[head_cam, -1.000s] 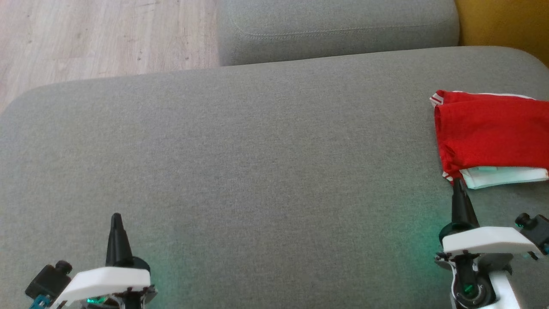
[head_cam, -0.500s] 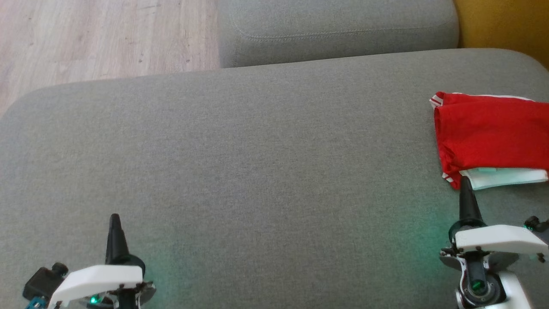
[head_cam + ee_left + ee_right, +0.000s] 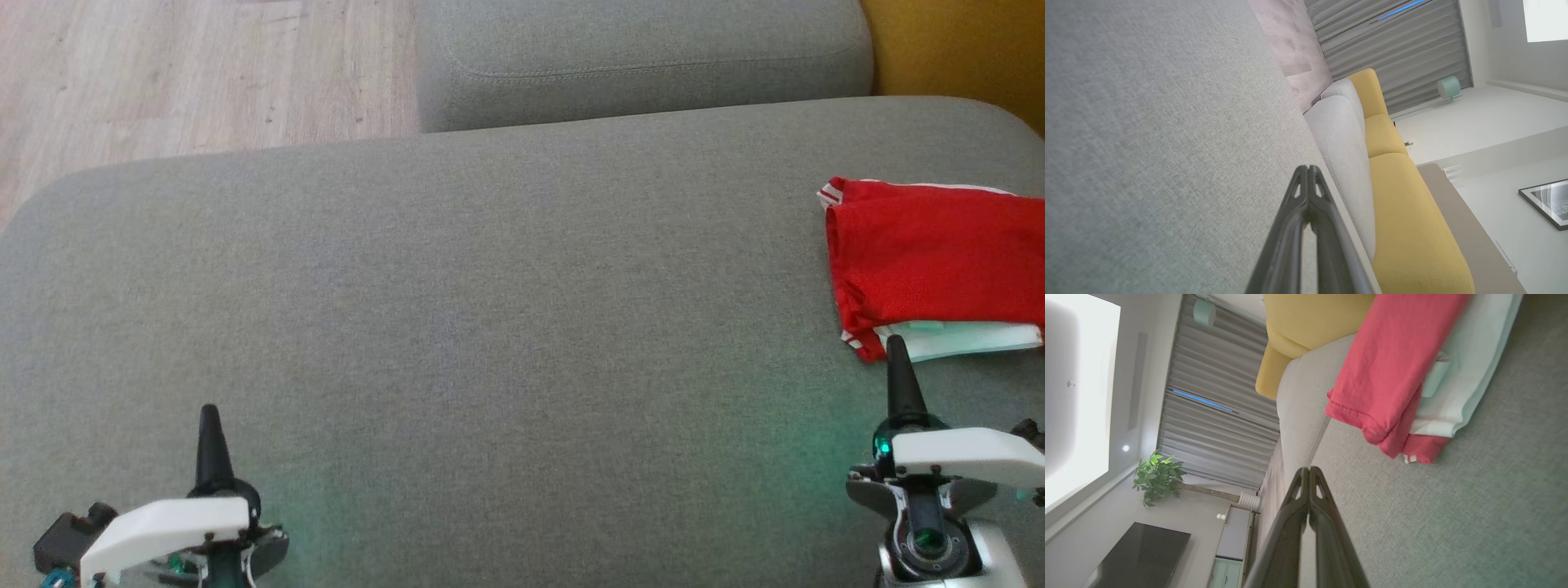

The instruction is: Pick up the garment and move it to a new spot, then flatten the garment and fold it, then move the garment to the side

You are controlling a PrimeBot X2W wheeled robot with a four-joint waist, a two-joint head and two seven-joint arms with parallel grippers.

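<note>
Garment (image 3: 931, 261) folded nr cushion (image 3: 490, 327) R edge, open cushion leftward | L pincer (image 3: 209, 412), R pincer (image 3: 896, 345) both pinched closed

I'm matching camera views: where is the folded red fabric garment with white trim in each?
Head view: red garment at right edge, beyond right gripper.
Right wrist view: upper right, beside pale mint cloth.
Left wrist view: grey fabric cushion, yellow sofa.
Shared landmark: that cushion.

Red garment (image 3: 931, 261) with white-striped trim (pale mint layer beneath), grey sofa cushion (image 3: 457, 310), mustard-yellow sofa (image 3: 1404, 212)
</note>
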